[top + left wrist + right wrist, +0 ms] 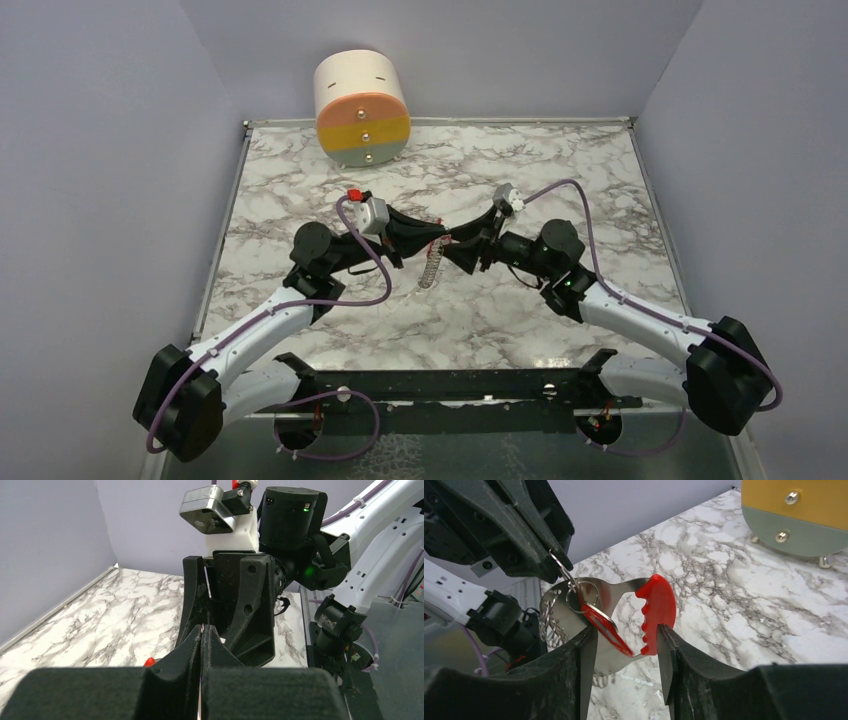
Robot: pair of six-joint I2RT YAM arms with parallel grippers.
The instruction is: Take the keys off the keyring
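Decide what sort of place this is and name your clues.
Likely a robot test cell: marble-patterned table, plain lilac walls, left gripper and right gripper holding a keyring and keys.

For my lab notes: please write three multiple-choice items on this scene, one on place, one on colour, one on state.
1. The striped drum stands: A at the far edge of the table; B between the arm bases; C in a gripper.
2. The plastic edge of the tag is: A blue; B red; C green.
3. The left gripper is: A wide open; B shut on the clasp; C unseen.
1 A, seen far back in the top view; 2 B, plainly red; 3 B, it pinches the metal.
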